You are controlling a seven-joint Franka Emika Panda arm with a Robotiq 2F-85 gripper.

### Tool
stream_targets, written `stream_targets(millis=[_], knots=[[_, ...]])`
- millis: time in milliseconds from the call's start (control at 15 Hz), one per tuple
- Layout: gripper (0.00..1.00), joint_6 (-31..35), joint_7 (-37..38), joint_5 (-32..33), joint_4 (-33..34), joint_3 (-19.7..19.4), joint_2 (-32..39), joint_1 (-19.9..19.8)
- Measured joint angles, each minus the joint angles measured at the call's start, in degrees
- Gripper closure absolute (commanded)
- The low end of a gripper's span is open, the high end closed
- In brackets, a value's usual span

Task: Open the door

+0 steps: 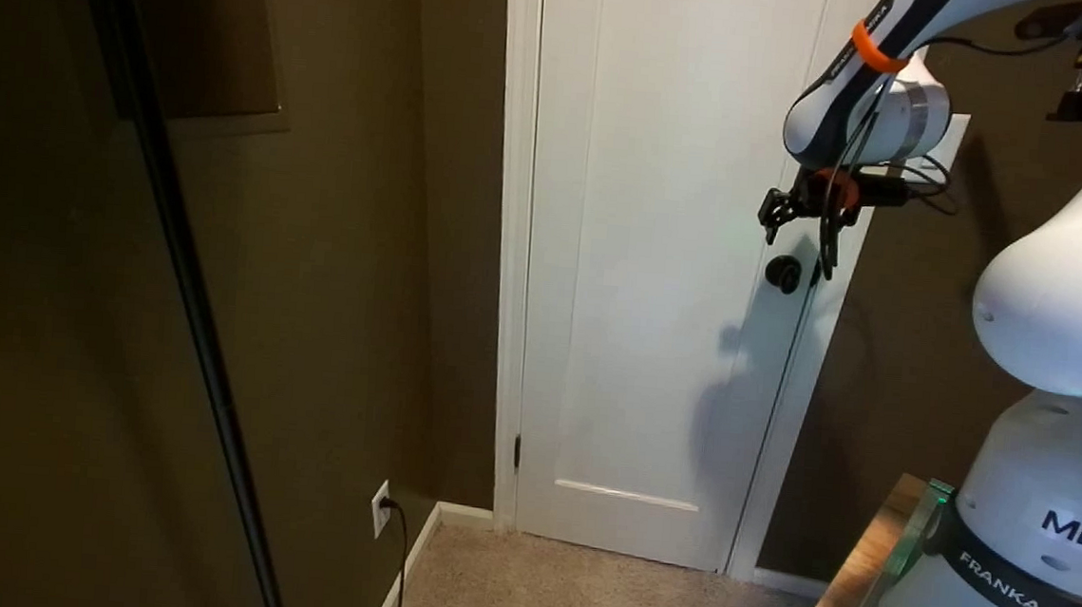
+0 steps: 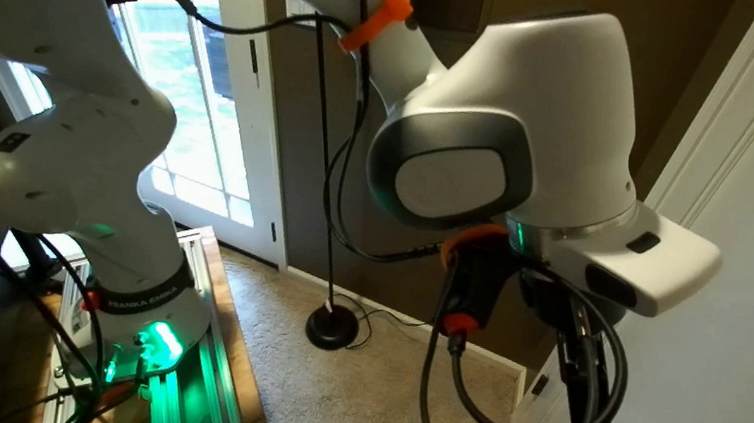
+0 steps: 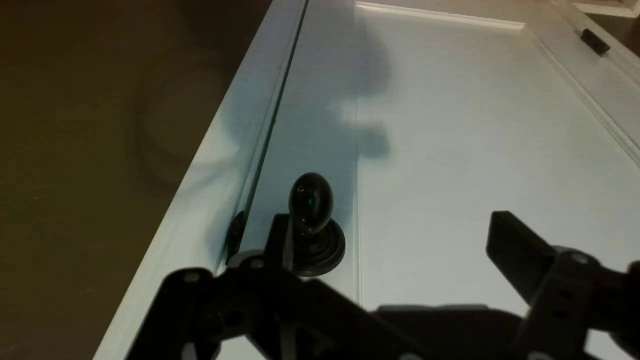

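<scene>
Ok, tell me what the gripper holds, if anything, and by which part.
Nothing is held: in the wrist view, the gripper is open, its fingers spread wide, and the dark knob on the white door is not clamped between them.

In an exterior view the door (image 1: 655, 302) is seen almost square-on from above and well back, the arm (image 1: 1066, 283) at the right. In an exterior view the wrist (image 2: 556, 132) is close up, the look slanting down past the arm, panes (image 2: 168, 49) beyond, door at right. Both exterior views share door, arm and carpet (image 1: 596, 603). The wrist view looks past the pincer (image 3: 390, 235) down the door from near the knob (image 3: 311, 202), the door's foot at top.
</scene>
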State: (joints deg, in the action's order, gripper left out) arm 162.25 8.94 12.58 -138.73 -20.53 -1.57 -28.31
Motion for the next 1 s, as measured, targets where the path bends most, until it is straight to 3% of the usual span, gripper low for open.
stream_targets(millis=[667,1000], knots=[[0.00,4.1,-2.8,-9.0,7.5,-2.2,12.1,0.6],[0.00,5.3,-7.8,-14.7,10.9,1.4,16.9,-2.7]])
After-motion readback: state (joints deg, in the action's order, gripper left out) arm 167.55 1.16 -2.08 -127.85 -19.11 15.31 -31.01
